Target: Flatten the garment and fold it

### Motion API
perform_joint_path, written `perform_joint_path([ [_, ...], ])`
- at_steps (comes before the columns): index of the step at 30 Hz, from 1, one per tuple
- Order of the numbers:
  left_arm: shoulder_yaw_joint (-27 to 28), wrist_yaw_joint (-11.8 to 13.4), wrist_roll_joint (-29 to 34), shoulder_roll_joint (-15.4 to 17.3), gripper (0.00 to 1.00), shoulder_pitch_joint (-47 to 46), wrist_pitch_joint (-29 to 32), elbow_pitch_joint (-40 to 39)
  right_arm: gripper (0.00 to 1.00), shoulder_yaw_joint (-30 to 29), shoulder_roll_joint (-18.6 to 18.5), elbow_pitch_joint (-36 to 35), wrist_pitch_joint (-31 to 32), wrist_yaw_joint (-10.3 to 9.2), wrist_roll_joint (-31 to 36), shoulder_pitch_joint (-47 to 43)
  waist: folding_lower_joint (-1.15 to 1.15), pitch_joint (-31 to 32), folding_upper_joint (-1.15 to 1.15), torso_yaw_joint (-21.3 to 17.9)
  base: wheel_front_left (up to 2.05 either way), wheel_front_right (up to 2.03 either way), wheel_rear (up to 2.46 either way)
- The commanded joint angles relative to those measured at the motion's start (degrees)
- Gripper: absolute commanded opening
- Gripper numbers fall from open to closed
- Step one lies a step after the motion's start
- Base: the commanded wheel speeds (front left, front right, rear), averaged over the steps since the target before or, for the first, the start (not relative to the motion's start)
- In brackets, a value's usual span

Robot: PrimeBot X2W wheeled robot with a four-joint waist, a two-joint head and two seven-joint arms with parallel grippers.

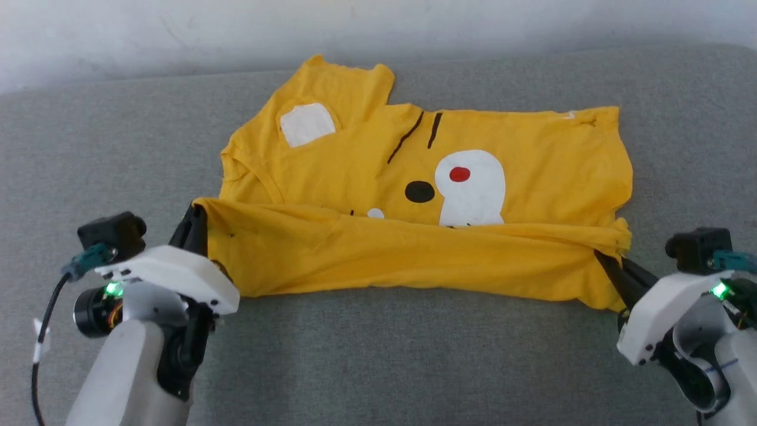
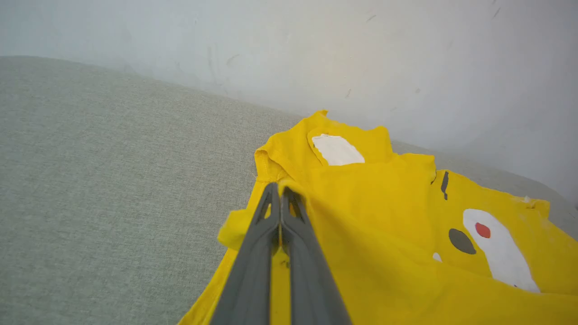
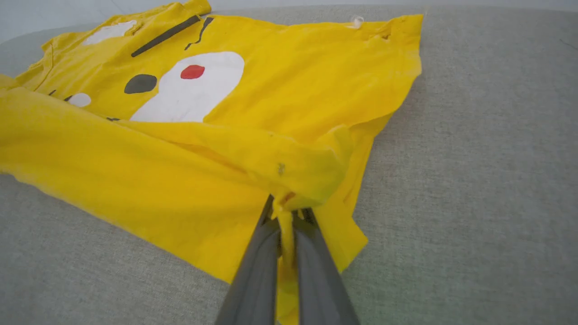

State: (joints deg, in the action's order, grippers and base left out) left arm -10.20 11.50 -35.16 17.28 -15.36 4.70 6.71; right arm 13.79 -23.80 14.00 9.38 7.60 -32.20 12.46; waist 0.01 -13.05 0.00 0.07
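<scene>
The garment (image 1: 366,177) is a bright yellow T-shirt with white patches, black stripes, a black dot and a red dot, lying on the grey cushion. Its near edge is lifted and doubled over toward the far side, stretched between both grippers. My left gripper (image 1: 198,222) is shut on the garment's left corner; in the left wrist view the gripper (image 2: 281,192) pinches yellow cloth (image 2: 361,216) between its fingers. My right gripper (image 1: 606,257) is shut on the right corner; in the right wrist view the gripper (image 3: 286,210) clamps a bunch of garment cloth (image 3: 180,149).
The grey fabric cushion (image 1: 378,355) spreads all around the shirt, with bare room in front and at both sides. A pale wall (image 1: 177,29) runs along the cushion's far edge, close behind the shirt's upper sleeve (image 1: 349,77).
</scene>
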Motion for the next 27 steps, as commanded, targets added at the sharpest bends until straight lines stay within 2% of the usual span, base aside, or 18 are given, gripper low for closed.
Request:
perform_joint_path([
  [1,-0.1,-0.5,0.3,-0.3,0.0,-1.3,-0.5,1.3,0.07,0.3,-0.1,0.6,-0.3,-0.11,0.3,1.4,-0.01,-1.3,0.0,-0.9,0.0,0.0,0.0],
  [4,-0.3,-1.6,0.1,-1.1,0.0,-4.7,-2.0,7.2,0.15,1.7,0.3,3.4,-1.6,-0.11,0.5,4.2,-0.01,-2.1,0.0,-1.3,0.0,0.0,0.0],
  [5,-0.6,-2.5,-0.2,-1.8,0.0,-6.5,-2.8,11.0,0.36,2.8,0.8,5.1,-2.8,-0.11,0.3,5.8,-0.01,-2.5,0.0,-1.4,0.0,0.0,0.0],
  [6,-0.6,-2.5,-0.2,-1.8,0.0,-6.5,-2.8,11.0,0.36,2.8,0.8,5.1,-2.8,-0.11,0.3,5.8,-0.01,-2.5,0.0,-1.4,0.0,0.0,0.0],
  [7,-0.9,-3.6,-0.8,-2.5,0.46,-8.1,-3.1,14.7,1.0,4.1,1.0,6.7,-4.1,-0.11,0.3,7.0,-0.01,-2.6,0.0,-1.5,0.0,0.0,0.0],
  [8,-0.9,-3.6,-0.8,-2.5,0.46,-8.1,-3.1,14.7,1.0,4.1,1.0,6.7,-4.1,-0.11,0.3,7.0,-0.01,-2.6,0.0,-1.5,0.0,0.0,0.0],
  [9,-1.0,-4.1,-1.0,-2.8,0.91,-8.8,-3.5,16.2,1.0,4.9,1.1,7.2,-5.0,-0.11,0.2,7.5,-0.01,-2.6,0.0,-1.6,0.0,0.0,0.0],
  [10,-0.9,-5.2,-1.9,-3.5,1.0,-9.6,-4.2,18.9,1.0,6.3,1.0,7.7,-7.0,-0.11,0.0,8.0,-0.01,-2.2,0.0,-1.5,0.0,0.0,0.0],
  [15,-0.1,-6.7,-3.3,-3.8,1.0,-9.5,-5.5,21.5,1.0,7.6,0.6,7.4,-11.9,-0.11,0.3,7.0,-0.01,-0.3,0.0,-1.4,0.0,0.0,0.0],
  [19,0.7,-6.9,-4.0,-2.2,1.0,-7.8,-5.2,21.0,1.0,6.3,1.1,5.3,-16.5,-0.11,1.8,4.1,-0.01,2.4,0.0,-1.5,0.0,0.0,0.0],
  [23,0.6,-6.9,-4.5,1.0,1.0,-5.6,-0.1,17.0,1.0,3.1,2.2,1.7,-18.1,-0.11,4.0,0.4,-0.01,4.6,0.0,-1.6,0.0,0.0,0.0],
  [27,-0.3,-6.4,-4.8,5.8,1.0,-3.3,8.7,10.8,1.0,-0.4,3.9,-3.4,-16.8,-0.11,7.0,-3.0,-0.01,5.0,0.0,-2.2,0.0,0.0,0.0],
])
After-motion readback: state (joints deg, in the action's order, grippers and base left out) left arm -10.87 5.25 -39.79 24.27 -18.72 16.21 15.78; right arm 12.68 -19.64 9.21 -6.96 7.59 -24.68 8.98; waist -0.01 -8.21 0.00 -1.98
